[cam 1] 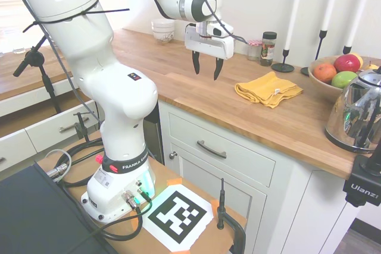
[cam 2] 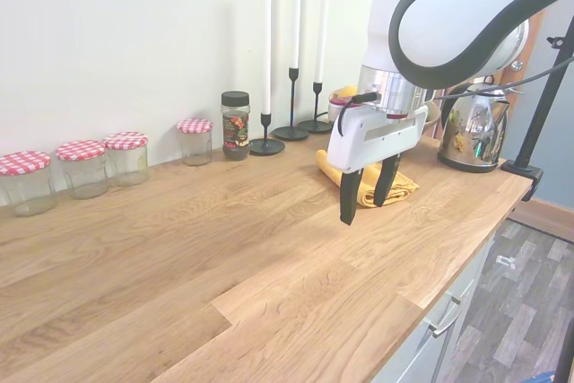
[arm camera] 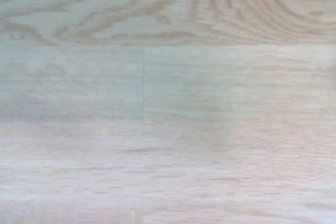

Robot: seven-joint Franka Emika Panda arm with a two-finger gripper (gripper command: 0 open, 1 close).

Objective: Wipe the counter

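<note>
Honey-brown butcher-block counter [cam 1: 196,96] stretches beneath our white arm's two-finger gripper [cam 1: 206,66], which hangs empty with fingers spread, above bare wood. Nearby lies a folded yellow cloth [cam 1: 268,89]. We should descend squarely over its bunched middle before pinching.

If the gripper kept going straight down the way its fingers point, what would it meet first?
Most likely bare wood: the open gripper points down at the counter, and the wrist view shows only wood grain. The yellow cloth lies off to one side, apparently outside that line.
</note>
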